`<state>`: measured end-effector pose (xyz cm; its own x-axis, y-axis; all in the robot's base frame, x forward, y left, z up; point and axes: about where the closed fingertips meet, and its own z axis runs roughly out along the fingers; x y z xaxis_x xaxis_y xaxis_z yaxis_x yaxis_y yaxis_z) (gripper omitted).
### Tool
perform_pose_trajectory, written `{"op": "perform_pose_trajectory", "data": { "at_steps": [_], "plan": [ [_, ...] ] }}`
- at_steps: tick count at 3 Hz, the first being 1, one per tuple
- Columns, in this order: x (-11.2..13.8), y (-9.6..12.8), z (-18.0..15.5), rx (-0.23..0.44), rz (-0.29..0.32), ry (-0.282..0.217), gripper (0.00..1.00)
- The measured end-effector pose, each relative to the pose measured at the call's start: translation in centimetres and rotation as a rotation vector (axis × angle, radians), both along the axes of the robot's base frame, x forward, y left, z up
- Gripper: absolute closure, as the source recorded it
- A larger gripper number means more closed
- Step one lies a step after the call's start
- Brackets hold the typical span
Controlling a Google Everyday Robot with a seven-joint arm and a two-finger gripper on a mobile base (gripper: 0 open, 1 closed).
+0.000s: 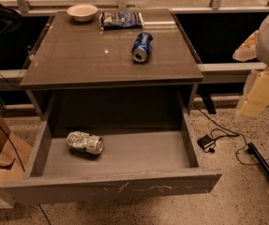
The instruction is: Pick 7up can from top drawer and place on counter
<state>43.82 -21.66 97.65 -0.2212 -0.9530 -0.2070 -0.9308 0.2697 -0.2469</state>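
The 7up can (85, 142), silvery-white with faint green marks, lies on its side at the left of the floor of the open top drawer (138, 153). The drawer's front panel (115, 189) has pale scratch marks. The counter (96, 55) is the glossy grey-brown top above the drawer. My gripper (258, 93) shows as pale yellowish parts at the right edge of the view. It is outside the cabinet, higher than the counter's top and well to the right of the can. It holds nothing that I can see.
On the counter lie a blue soda can (142, 46) on its side, a dark snack bag (121, 19) and a white bowl (82, 12) at the back. A cardboard box (0, 158) stands left of the drawer. Cables and a small black adapter (206, 142) lie on the floor at right.
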Motion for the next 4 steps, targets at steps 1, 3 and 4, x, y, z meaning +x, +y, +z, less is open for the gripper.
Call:
{"op": "perform_pose_trajectory", "data": {
  "at_steps": [1,3,4],
  "plan": [
    [0.0,0.2,-0.2,0.007,0.009,-0.002,0.0],
    [-0.1,5.1,-3.8,0.125,0.114,0.021,0.0],
    [1.8,7.9,-5.4,0.202,0.165,0.011,0.0]
  ]
}}
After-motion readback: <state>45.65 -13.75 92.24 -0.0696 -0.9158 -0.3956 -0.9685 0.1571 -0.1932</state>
